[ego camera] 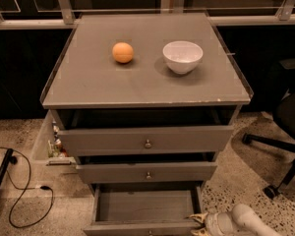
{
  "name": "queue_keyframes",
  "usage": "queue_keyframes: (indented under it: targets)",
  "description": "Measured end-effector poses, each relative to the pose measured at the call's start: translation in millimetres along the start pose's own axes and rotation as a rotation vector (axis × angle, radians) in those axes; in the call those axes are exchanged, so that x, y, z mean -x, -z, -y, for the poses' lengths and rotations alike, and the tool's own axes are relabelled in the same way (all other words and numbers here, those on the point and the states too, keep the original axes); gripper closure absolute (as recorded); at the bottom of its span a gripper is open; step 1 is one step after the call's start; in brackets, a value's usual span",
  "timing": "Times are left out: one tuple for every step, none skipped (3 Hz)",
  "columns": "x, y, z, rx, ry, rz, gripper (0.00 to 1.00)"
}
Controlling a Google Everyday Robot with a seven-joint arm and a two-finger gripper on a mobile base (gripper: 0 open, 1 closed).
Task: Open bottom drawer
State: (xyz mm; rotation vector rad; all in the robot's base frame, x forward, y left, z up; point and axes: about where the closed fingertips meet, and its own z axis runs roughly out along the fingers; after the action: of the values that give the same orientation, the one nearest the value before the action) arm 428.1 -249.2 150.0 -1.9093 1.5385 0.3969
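Note:
The bottom drawer [145, 206] is the lowest of three grey drawers and stands pulled far out, its inside bare. Its front edge and knob lie at the frame's bottom. My gripper [195, 222] is at the drawer's front right corner, low in the view, with its white arm reaching in from the bottom right. The fingertips [197, 216] touch or nearly touch the drawer's right side. The middle drawer [147, 172] and the top drawer [146, 140] are each pulled out a little.
An orange [123, 52] and a white bowl [182, 56] sit on the cabinet top [142, 82]. A black office chair [285, 127] stands at right. A clear bin with small items [51, 141] and a black cable [24, 195] lie on the speckled floor at left.

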Motion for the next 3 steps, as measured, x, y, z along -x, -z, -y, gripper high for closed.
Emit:
queue_keyframes:
  targets:
    - [0.0, 0.0, 0.0, 0.000, 0.000, 0.000, 0.35]
    - [0.0, -0.1, 0.0, 0.000, 0.000, 0.000, 0.11]
    - [0.1, -0.1, -0.1, 0.000, 0.000, 0.000, 0.00]
